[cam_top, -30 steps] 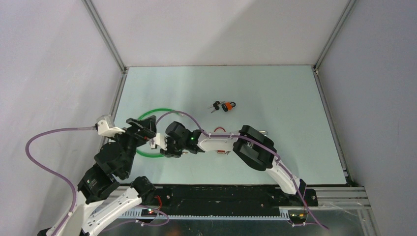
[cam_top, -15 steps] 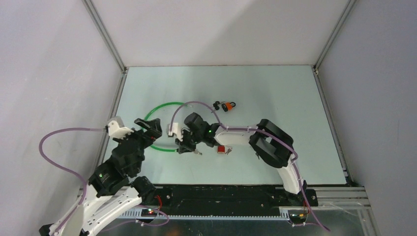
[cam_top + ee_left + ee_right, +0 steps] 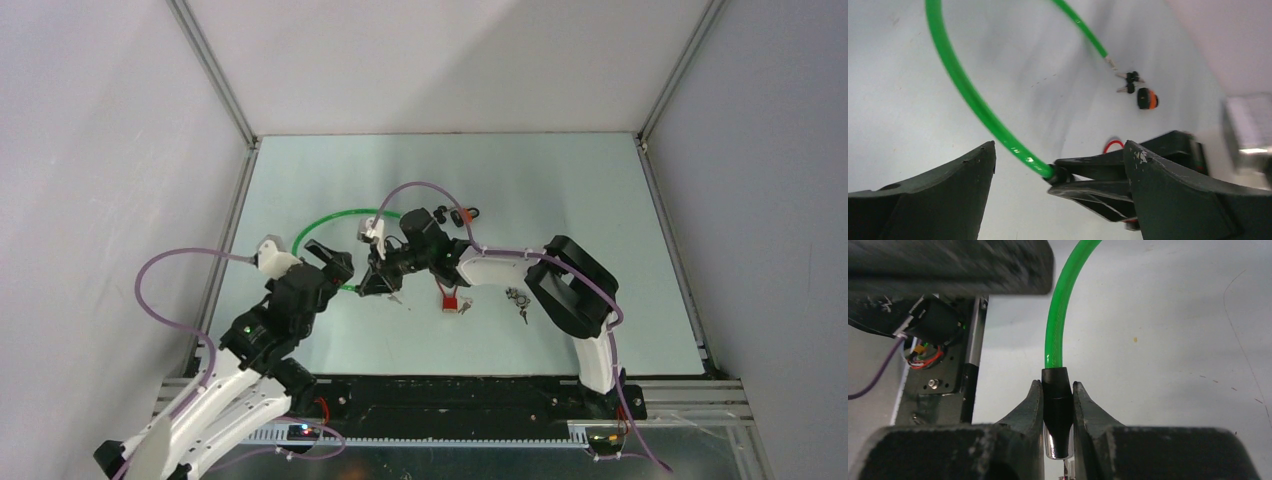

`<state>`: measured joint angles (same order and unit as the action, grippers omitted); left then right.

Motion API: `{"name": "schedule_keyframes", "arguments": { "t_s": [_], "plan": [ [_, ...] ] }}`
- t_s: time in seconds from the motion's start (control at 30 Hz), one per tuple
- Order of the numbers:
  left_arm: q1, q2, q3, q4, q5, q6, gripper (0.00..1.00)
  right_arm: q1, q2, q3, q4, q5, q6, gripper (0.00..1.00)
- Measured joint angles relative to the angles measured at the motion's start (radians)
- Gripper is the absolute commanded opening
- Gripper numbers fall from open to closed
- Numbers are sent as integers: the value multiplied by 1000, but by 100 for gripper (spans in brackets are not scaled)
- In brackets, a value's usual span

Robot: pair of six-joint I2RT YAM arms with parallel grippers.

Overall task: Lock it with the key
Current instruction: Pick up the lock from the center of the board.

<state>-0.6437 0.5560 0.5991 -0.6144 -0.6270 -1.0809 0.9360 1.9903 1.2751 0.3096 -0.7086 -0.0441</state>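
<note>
Right wrist shows your right gripper (image 3: 1057, 392) clamping the cable (image 3: 1057, 315) tip; left gripper (image 3: 1059, 150) gapes wide, that tip dead ahead.

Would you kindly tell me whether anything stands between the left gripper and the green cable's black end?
Nothing visible does. The black end, pinched in the right gripper, sits just ahead of the open left gripper, with only bare table between them.

Looping green cable (image 3: 1054, 340) with black-collared silver tip (image 3: 1058, 412); keys (image 3: 1129, 82) beyond.
</note>
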Motion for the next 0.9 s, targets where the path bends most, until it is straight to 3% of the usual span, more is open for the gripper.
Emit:
{"name": "schedule_keyframes", "arguments": {
  "t_s": [0.13,0.27,0.5,0.67,0.73,0.87,0.9],
  "plan": [
    [97,27,-34,5,105,-29,96,-15,0,-7,54,-34,60,0],
    [179,32,-68,24,180,-48,85,-16,0,-7,89,-50,93,0],
    [296,52,-182,146,307,-87,48,-16,0,-16,132,-69,131,0],
    [312,63,-194,219,356,-109,4,-16,0,-19,131,-69,142,0],
    [315,53,-193,254,372,-115,1,-9,0,-21,132,-59,145,9],
    [317,37,-193,261,373,-102,0,-8,0,-21,139,-52,147,54],
    [317,34,-193,262,372,-91,0,-7,-1,-21,136,-49,150,58]
  ]
}}
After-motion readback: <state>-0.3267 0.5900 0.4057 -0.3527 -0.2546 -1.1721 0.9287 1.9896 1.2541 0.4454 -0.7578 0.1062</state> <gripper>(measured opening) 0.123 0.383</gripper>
